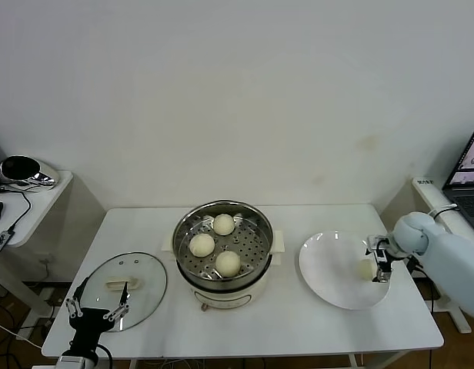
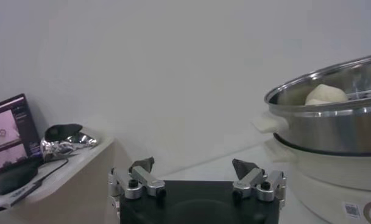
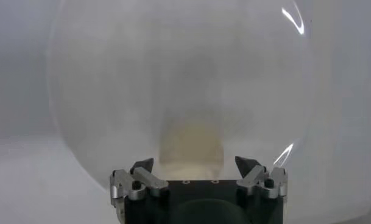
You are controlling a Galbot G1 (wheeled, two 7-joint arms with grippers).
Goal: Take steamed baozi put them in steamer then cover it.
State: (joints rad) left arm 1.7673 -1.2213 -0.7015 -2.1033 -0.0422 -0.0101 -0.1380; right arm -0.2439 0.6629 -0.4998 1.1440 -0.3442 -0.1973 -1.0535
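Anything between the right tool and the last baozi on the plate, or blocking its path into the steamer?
Nothing visible. The right tool straddles the baozi on the plate; the steamer is uncovered, with its cover lying apart at its left.

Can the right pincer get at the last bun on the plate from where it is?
Probably yes. The right pincer is already down at the bun on the plate, its fingers open either side, and nothing else lies on the plate to block it.
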